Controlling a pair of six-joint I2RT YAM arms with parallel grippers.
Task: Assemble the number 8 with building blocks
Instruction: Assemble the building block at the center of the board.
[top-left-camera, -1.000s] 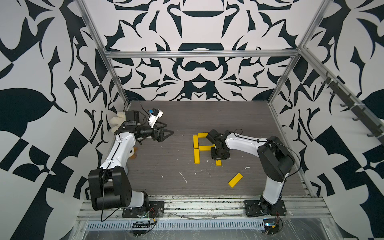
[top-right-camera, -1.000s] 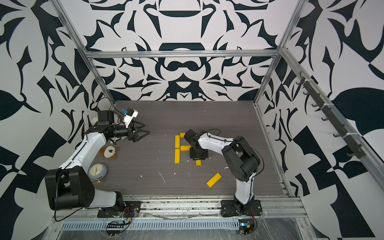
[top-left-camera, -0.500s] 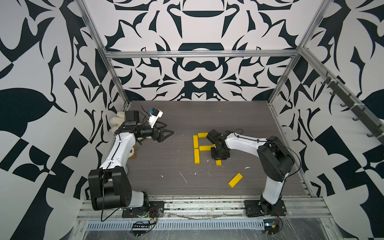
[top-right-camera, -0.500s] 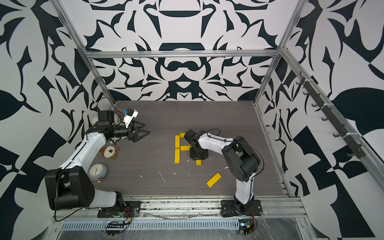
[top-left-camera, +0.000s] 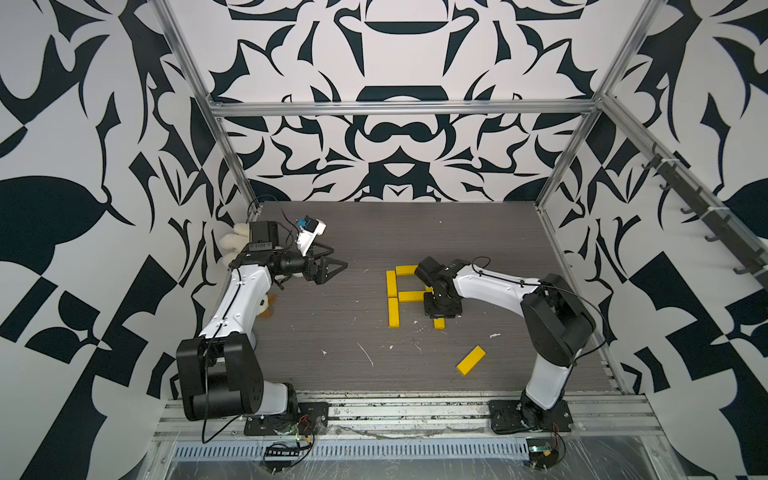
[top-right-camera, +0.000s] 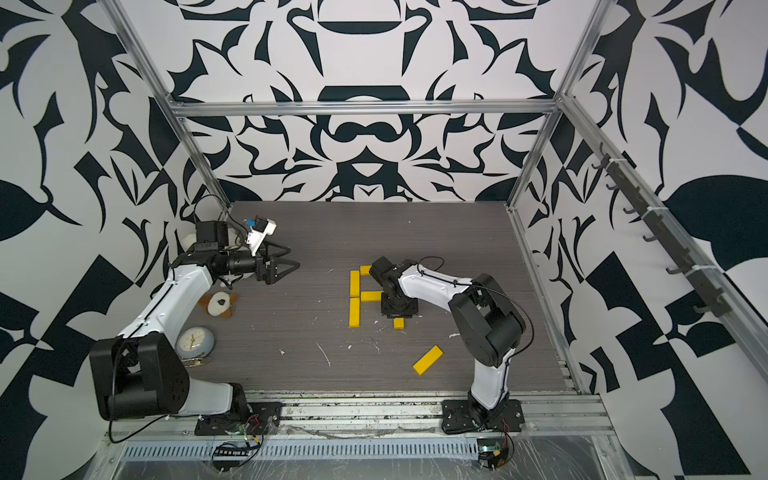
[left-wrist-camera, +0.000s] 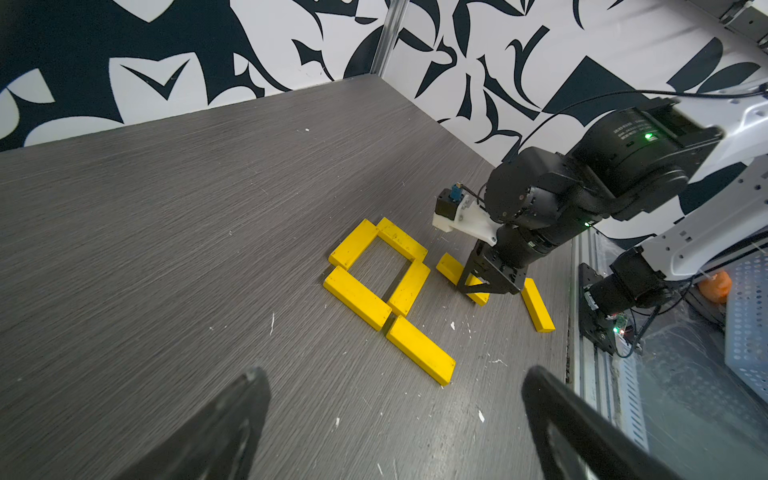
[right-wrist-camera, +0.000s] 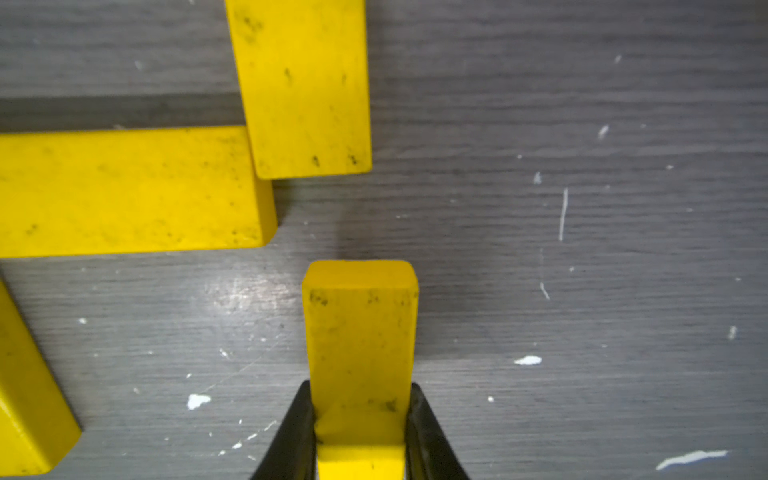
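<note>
Nearest the front rail, one loose bar (top-left-camera: 471, 360) lies askew on the table (top-left-camera: 332, 374), well apart from the rest; I judge it the bottom crossbar to come. Just beyond it the right pincer (right-wrist-camera: 359, 399) is clamped on a yellow bar (right-wrist-camera: 359, 328). This is the lower right upright of the number 8 (left-wrist-camera: 357, 297), and its far end sits near, but not touching, the upper right upright (right-wrist-camera: 303, 91) and the middle crossbar (right-wrist-camera: 124, 191). It looks shifted a little off the upper upright's line. The sound move is to nudge it sideways into line and ease it up to the crossbar's corner without shoving the five bars already laid. Then press it flat, let go and lift straight up. Whether it already rests on the table I cannot tell. Further back and across, the left pincer (top-left-camera: 337, 262) hangs wide open and empty, clear of the work. The table is dark grey and wood-grained, flecked with white chips and scratches. Beyond it rise aluminium posts (top-left-camera: 235, 166) and walls (top-left-camera: 395, 62) in a bold black-and-white leaf pattern.
</note>
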